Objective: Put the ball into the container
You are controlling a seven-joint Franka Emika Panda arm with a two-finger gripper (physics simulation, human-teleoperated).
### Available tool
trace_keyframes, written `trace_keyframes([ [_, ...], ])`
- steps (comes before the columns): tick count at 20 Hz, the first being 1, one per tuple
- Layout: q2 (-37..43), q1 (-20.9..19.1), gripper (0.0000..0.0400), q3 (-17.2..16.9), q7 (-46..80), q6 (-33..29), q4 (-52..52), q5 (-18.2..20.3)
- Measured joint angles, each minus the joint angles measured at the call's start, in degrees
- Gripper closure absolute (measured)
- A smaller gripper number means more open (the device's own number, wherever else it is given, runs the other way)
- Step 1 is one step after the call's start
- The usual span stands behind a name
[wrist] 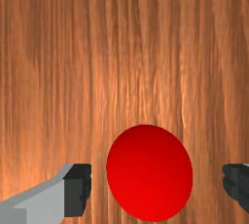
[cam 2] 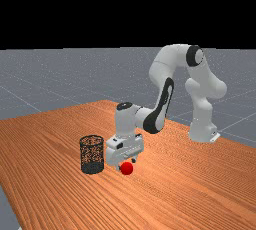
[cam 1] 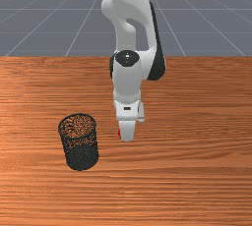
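Red ball (wrist: 150, 173), front view sliver, wrist view whole

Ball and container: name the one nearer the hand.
The red ball: the wrist view shows it between the open fingers of the hand, while the dark mesh container stands apart, toward the front view's left.

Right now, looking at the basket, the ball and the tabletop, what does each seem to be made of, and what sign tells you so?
Basket: probably black wire or plastic mesh, matte; the wood shows through its wall.
Ball: smooth, perhaps plastic or rubber; even red, no seams.
Tabletop: wood or a wood-look surface, slightly glossy; streaky grain and a pale sheen.
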State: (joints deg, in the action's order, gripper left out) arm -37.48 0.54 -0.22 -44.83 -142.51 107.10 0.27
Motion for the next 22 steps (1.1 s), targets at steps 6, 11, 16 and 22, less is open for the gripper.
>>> trace_keyframes([
  [6,-1.6,0.1,0.0,-0.7,0.1,-2.5,-0.1,-0.6],
  [11,-4.3,-0.4,0.0118,-0.2,-0.5,-3.4,-1.5,-0.1],
  [16,-3.8,0.0,0.0121,-0.6,0.0,-3.8,-1.1,-0.5],
  [22,1.5,-1.2,0.0121,0.7,-1.5,0.2,0.7,1.0],
])
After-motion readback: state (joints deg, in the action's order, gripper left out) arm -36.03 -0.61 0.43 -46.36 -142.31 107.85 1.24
